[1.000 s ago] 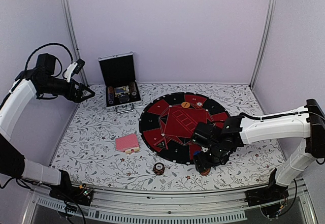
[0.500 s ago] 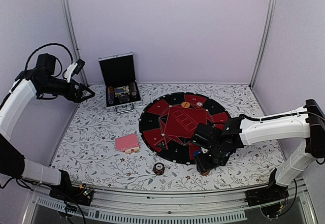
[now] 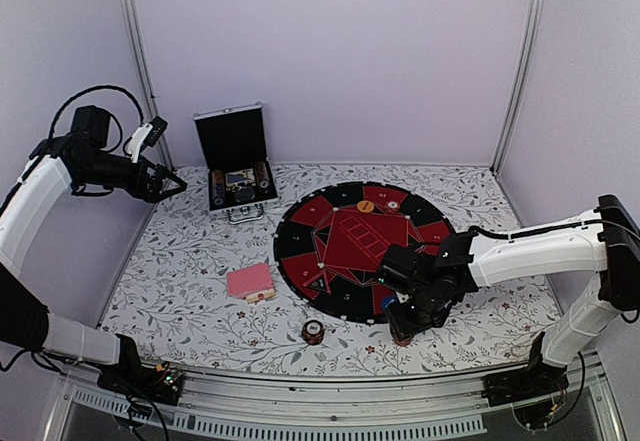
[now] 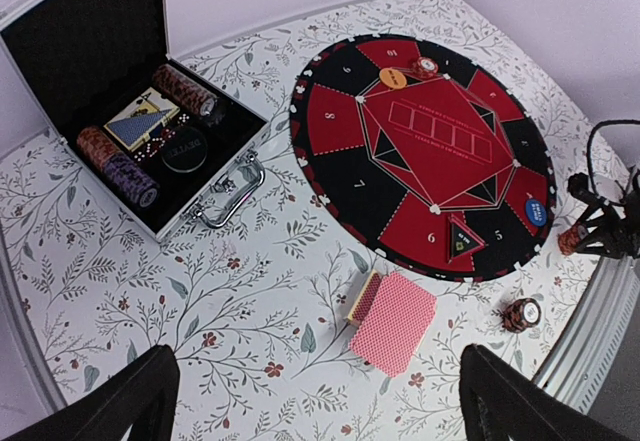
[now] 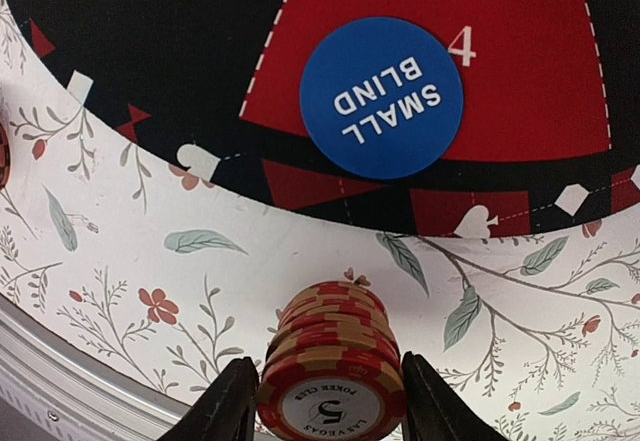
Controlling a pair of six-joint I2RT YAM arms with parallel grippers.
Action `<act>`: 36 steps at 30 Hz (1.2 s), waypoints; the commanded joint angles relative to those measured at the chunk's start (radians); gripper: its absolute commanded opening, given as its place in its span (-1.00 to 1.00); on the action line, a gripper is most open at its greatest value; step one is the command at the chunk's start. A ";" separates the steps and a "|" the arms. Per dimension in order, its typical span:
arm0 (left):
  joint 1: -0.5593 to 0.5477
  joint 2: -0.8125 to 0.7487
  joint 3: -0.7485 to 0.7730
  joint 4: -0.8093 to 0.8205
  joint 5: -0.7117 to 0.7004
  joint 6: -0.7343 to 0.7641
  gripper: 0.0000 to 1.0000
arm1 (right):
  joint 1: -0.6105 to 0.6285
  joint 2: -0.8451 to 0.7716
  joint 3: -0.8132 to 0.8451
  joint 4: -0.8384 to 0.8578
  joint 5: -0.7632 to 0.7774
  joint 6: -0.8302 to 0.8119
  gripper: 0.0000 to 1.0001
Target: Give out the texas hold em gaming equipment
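The left claw (image 3: 176, 183) is hovering high over the far left part of the counter (image 3: 180, 261), its jaws standing fully apart and holding nothing. An open silver-edged case (image 3: 237, 176) is sitting at the far edge, left of the middle, with rows of chips lying in its lower half. The deck of cards (image 3: 250, 282), pink-red backs up, is resting left of the counter's middle, closer to the near edge and just beside the round mat (image 3: 350, 246). One short chip stack (image 3: 313, 332) is standing near the near edge, just off the mat's rim. The black-and-red mat is covering the middle of the counter; an orange disc (image 4: 393, 78) and a single chip (image 4: 427, 65) are lying on its far side, and a blue "SMALL BLIND" button (image 5: 383, 96) is lying on its near right sector. The right claw (image 3: 402, 329) is reaching down beside the mat's near right rim, its fingers (image 5: 225, 406) closing in on opposite sides of a second chip stack (image 5: 333, 366), which is standing on the counter close to the near edge.
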 commanded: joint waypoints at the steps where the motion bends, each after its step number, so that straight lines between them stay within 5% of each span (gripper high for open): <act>1: 0.007 -0.014 0.030 -0.018 0.002 0.011 0.99 | 0.008 0.003 -0.007 -0.008 0.029 0.003 0.00; 14: 0.007 -0.019 0.034 -0.022 0.001 0.012 0.99 | 0.008 0.000 -0.026 -0.006 0.029 0.001 -0.07; 21: 0.008 -0.017 0.037 -0.023 0.003 0.011 0.99 | 0.007 -0.017 -0.005 -0.025 0.041 0.006 -0.30; 36: 0.007 -0.013 0.043 -0.023 0.008 0.007 0.99 | 0.008 0.007 0.267 -0.149 0.110 -0.049 -0.41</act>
